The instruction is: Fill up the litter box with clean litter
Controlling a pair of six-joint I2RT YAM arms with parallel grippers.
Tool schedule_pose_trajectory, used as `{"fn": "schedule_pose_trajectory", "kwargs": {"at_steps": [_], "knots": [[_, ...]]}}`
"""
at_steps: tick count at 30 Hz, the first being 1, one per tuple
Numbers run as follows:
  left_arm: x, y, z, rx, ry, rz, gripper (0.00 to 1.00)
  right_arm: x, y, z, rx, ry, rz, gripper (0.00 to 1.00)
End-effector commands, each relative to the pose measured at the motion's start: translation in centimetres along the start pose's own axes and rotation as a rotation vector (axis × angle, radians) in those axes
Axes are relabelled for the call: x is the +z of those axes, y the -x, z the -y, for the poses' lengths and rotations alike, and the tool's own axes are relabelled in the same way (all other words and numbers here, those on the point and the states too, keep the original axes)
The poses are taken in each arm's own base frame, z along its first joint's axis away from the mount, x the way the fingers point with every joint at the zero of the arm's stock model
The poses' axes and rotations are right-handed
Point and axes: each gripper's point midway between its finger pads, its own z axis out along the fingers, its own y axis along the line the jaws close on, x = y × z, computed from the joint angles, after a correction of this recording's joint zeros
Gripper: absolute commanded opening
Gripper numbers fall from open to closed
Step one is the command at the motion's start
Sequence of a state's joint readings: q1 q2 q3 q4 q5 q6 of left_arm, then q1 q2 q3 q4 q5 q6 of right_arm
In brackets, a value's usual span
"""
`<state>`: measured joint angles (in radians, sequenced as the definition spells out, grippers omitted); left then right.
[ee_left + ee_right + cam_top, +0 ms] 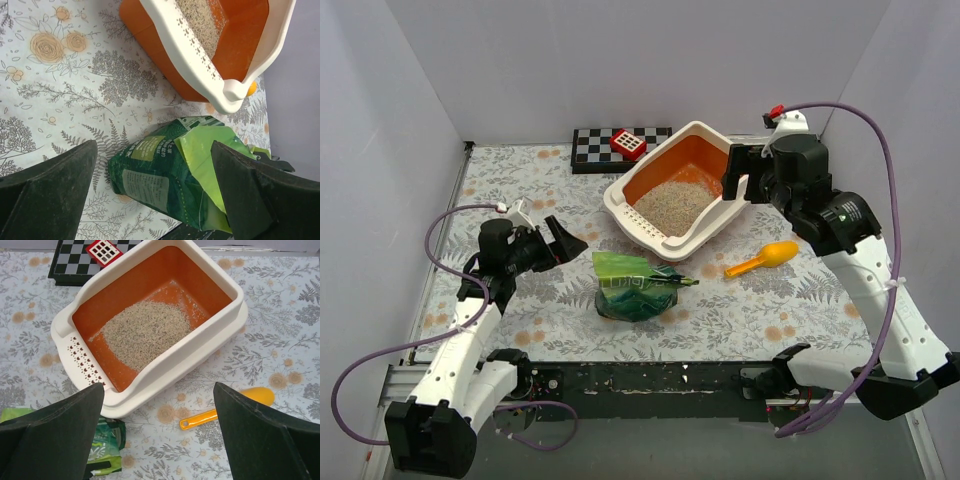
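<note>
Worktop: litter box at back centre, clean litter mounded mid-floor, orange corners bare; filling judged partly done. Green bag lying clipped shut just in front, scoop to its right, free room around both. Left tool beside bag, right tool over box, both spread wide and empty; next likely: grasp bag, lift clear of slotted rim.

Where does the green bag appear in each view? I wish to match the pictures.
Top external: green bag in the lower centre, just nearer than the litter box.
Left wrist: bottom centre, below the box corner.
Right wrist: bottom left.
Shared landmark: the litter box's slotted edge.
</note>
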<state>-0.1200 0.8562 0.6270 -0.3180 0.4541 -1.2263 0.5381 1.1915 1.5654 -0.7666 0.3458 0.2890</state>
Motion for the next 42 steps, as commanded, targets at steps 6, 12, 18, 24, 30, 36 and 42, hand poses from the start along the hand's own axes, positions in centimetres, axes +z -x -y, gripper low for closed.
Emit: {"fn": "schedule_pose_trajectory", "kwargs": {"at_steps": [6, 12, 18, 24, 30, 36, 42], "knots": [[-0.8, 1.4, 0.9, 0.05, 0.017, 0.008, 0.98, -4.2, -0.7, -6.2, -0.253, 0.483, 0.084, 0.98], [-1.0, 1.9, 0.9, 0.062, 0.035, 0.009, 0.98, -3.8, -3.7, -9.9, -0.37, 0.618, -0.054, 0.95], [-1.3, 2.3, 0.4, 0.075, 0.076, 0.026, 0.98, -5.4, -6.8, -14.1, -0.538, 0.778, -0.158, 0.94], [-1.9, 2.5, 0.7, 0.079, 0.097, 0.005, 0.98, -5.2, -11.0, -17.5, -0.741, 0.814, -0.238, 0.93], [-3.0, 2.4, 1.5, 0.09, 0.085, 0.0, 0.98, -6.9, -13.8, -15.6, -0.849, 0.805, -0.265, 0.92], [-3.1, 2.1, 2.4, 0.076, 0.04, -0.016, 0.98, -6.7, -14.5, -12.4, -0.923, 0.71, -0.246, 0.94], [-2.5, 1.9, 2.5, 0.058, 0.014, -0.02, 0.98, -6.0, -17.3, -11.8, -1.001, 0.745, -0.317, 0.93]]}}
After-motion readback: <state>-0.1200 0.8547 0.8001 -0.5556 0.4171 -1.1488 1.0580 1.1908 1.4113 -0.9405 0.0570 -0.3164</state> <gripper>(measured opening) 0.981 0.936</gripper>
